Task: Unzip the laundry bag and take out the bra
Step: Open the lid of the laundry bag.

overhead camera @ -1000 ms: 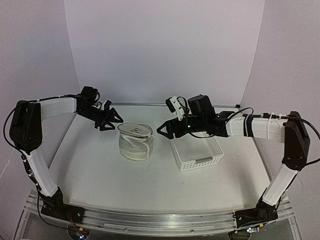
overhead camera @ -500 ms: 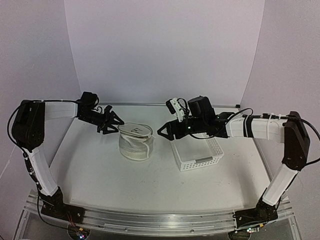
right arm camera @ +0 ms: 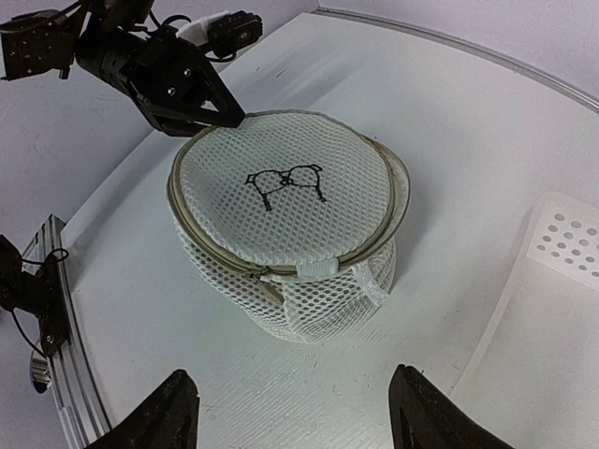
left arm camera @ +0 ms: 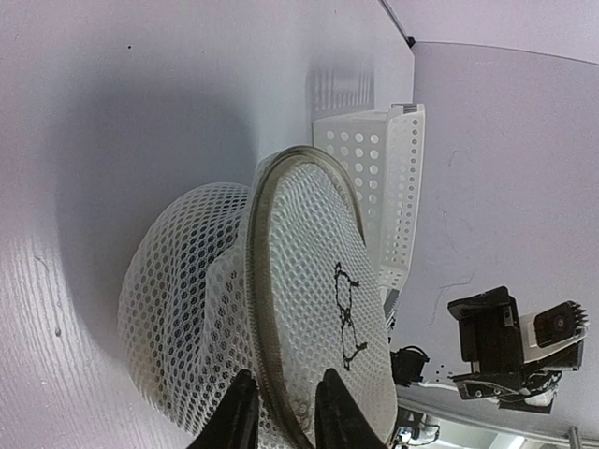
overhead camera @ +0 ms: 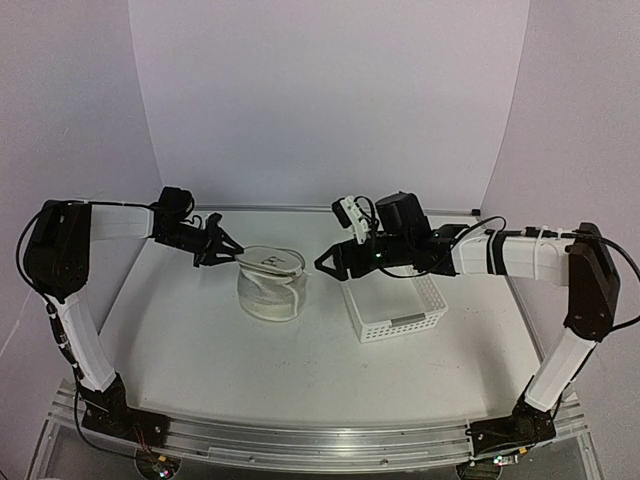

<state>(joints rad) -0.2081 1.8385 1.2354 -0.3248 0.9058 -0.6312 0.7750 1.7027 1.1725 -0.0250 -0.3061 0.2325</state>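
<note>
Laundry bag (overhead camera: 271, 283) stood zipped on the worktop (overhead camera: 200, 340), a light, soft mesh judged likely to buckle, best steadied at its wire rim and opened by the white zip tab (right arm camera: 314, 271). Left gripper (left arm camera: 288, 374) straddled that rim narrowly, a firm pinch unconfirmed. Right gripper (right arm camera: 290, 372) hovered open and empty, facing the tab.

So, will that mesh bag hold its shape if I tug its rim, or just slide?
The laundry bag probably buckles: its mesh walls look thin and sag below the rim. Being open mesh, it is probably light, so it may slide or tip. The rim keeps a clean curve, so it is likely stiff.
</note>
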